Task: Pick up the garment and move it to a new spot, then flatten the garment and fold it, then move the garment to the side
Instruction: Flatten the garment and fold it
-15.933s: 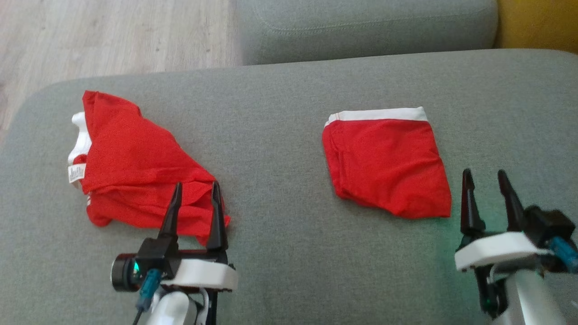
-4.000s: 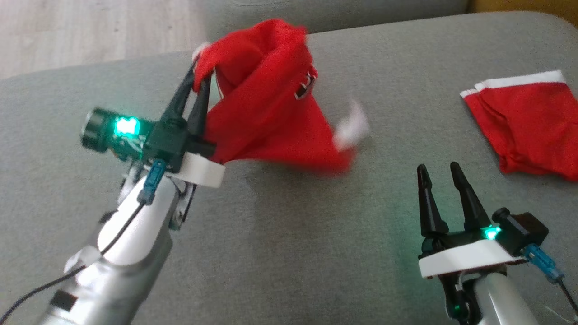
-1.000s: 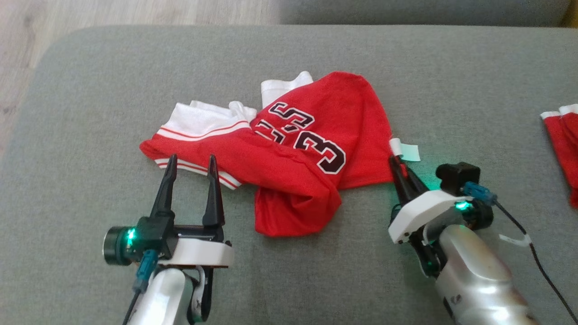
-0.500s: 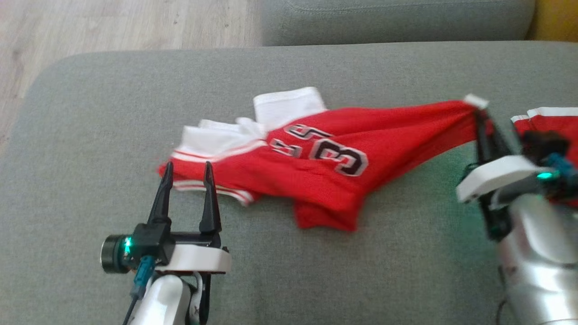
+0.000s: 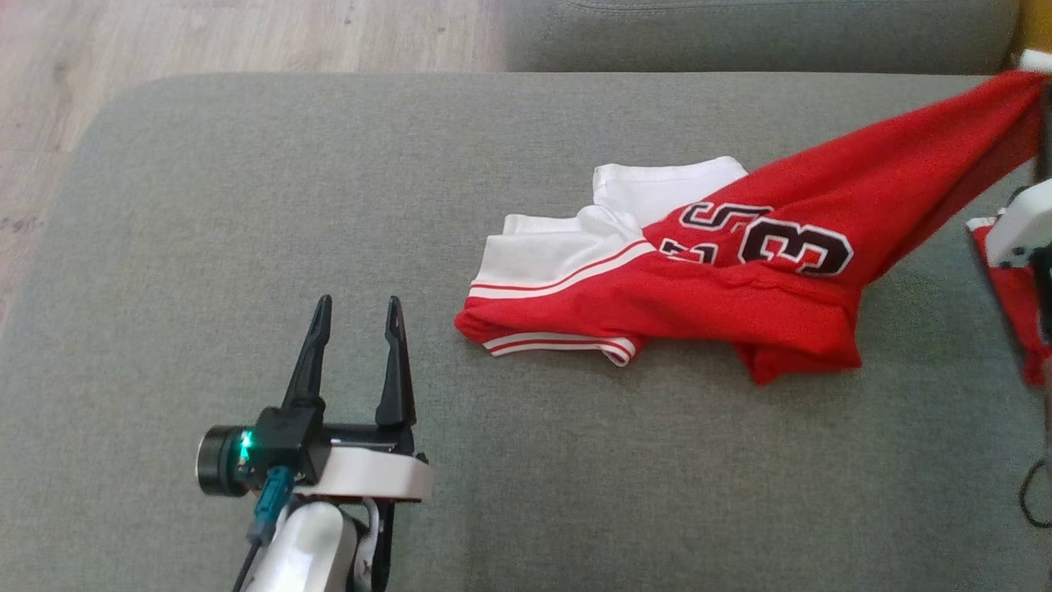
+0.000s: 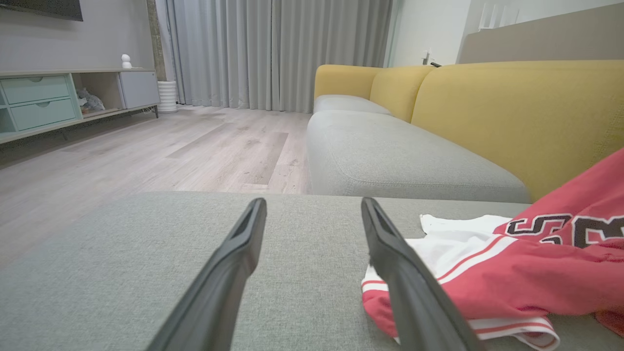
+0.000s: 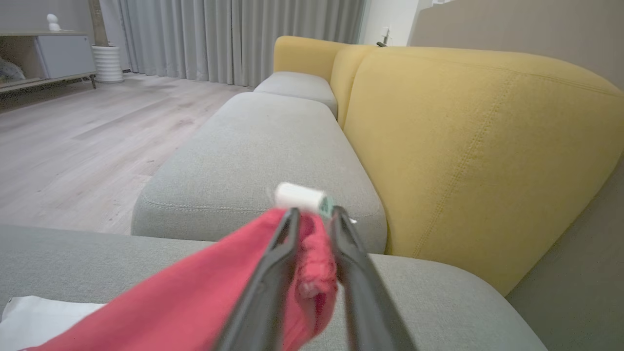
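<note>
Seat cushion (image 5: 246,205), grey, carries everything. Jersey (image 5: 740,279), red w/ white trim & black numerals, lies right of centre on it. Its bulk is crumpled on the cushion, and one corner is drawn up & out to my right in a taut ridge. Folded red garment (image 5: 1007,296) sits at the far right edge, partly behind my right arm and just beside the jersey's raised corner. My left gripper (image 5: 357,302): fingers spread wide, holding nothing, near the striped hem but apart from it. My right gripper (image 7: 314,212): fingers pressed together on a small wad of the jersey's corner, white tag (image 7: 300,197) poking out just past the tips.

Risks, as I judge them:
1. Grip is on a thin bunch near the very tips, so more pull may slip the cloth free & drop the corner.
2. Nothing pins the trim end, so a one-sided pull prob. drags the whole jersey rather than spreading it, and the folds underneath would remain.
3. Pull runs toward the folded red garment, so the jersey or my arm could land on it & muss it.
4. If the tag alone takes the load, it may tear or pop out.
</note>
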